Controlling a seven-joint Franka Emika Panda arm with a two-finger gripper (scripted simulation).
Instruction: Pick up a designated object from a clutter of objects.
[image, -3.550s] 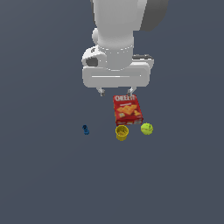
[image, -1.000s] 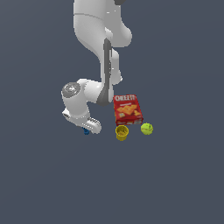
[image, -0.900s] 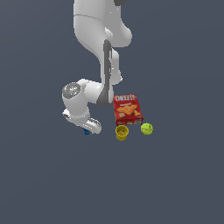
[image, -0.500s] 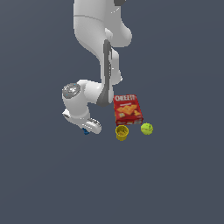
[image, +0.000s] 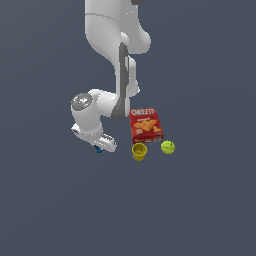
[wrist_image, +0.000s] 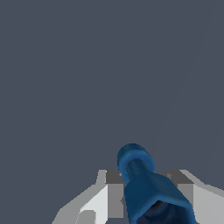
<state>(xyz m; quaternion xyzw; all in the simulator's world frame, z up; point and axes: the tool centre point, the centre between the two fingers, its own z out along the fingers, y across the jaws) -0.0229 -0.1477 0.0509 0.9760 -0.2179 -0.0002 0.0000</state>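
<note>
From where I stand, the leftmost thing in the exterior view is the gripper, hanging low at the end of the bent white arm, its fingers down at the grey floor. Tucked under it is the tiny blue item, of which only a dark-blue speck peeps out from beneath the white hand. The wrist view shows it far better: the blue item is a stubby piece with a rounded, ringed knob at one end and a wider, flaring body at the other (the flared end looks hollow and dark inside). It sits between the two grey fingers, one on each side and each seeming to touch it, so the jaws stand narrow and closed upon it.

Moving rightward, the small yellow cup stands upright just below the red Cheez-It box, which lies flat with its printed face up. Furthest right is the yellow-green ball, near the cup but apart from it.

Against the picture from three and a half seconds ago, the arm has swung from above the box over to the left and dropped onto the blue item; box, cup and ball have not shifted
</note>
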